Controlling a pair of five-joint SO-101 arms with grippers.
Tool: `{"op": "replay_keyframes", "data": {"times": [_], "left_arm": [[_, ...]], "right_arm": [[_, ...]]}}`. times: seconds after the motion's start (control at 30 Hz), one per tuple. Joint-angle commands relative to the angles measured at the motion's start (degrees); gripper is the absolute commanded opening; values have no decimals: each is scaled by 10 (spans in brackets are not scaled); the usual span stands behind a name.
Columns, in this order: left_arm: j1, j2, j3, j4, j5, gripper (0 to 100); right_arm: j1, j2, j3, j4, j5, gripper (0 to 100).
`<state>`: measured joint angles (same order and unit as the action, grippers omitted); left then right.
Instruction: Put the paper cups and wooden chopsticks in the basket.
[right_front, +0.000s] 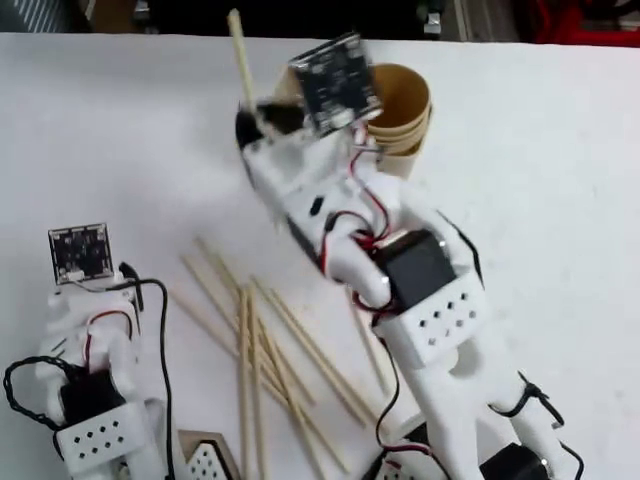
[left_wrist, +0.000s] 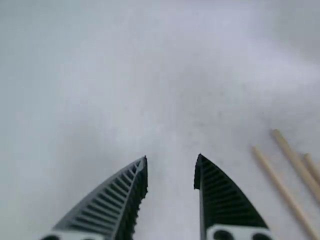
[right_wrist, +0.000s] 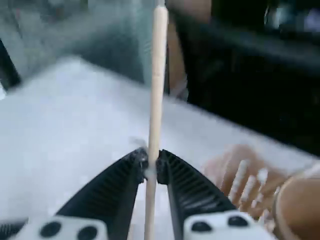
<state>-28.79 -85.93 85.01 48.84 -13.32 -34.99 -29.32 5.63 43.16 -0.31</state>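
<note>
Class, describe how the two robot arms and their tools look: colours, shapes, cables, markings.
Both the left arm and right arm are white plastic with black motors, red and black cables, and brackets dotted with holes. Each carries a square black circuit board. The left tool and right tool have black, tapered, ribbed fingers on white bases.

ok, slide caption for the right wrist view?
Right gripper shut on a wooden chopstick over the white table, paper cups close by.
</note>
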Motion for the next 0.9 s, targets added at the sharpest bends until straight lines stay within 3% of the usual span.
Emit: {"op": "replay_keyframes", "data": {"times": [0.0,0.37,0.77,0.87], "left_arm": [[-5,-8,-2,-14,-5,166],[-5,-8,-1,-14,-5,166],[-5,-8,10,-27,-5,166],[-5,-8,10,-27,-5,166]], "right_arm": [[33,-19,-28,-118,-2,18],[118,11,84,-389,-2,18],[153,180,75,-421,-6,28],[153,183,72,-392,-6,118]]}}
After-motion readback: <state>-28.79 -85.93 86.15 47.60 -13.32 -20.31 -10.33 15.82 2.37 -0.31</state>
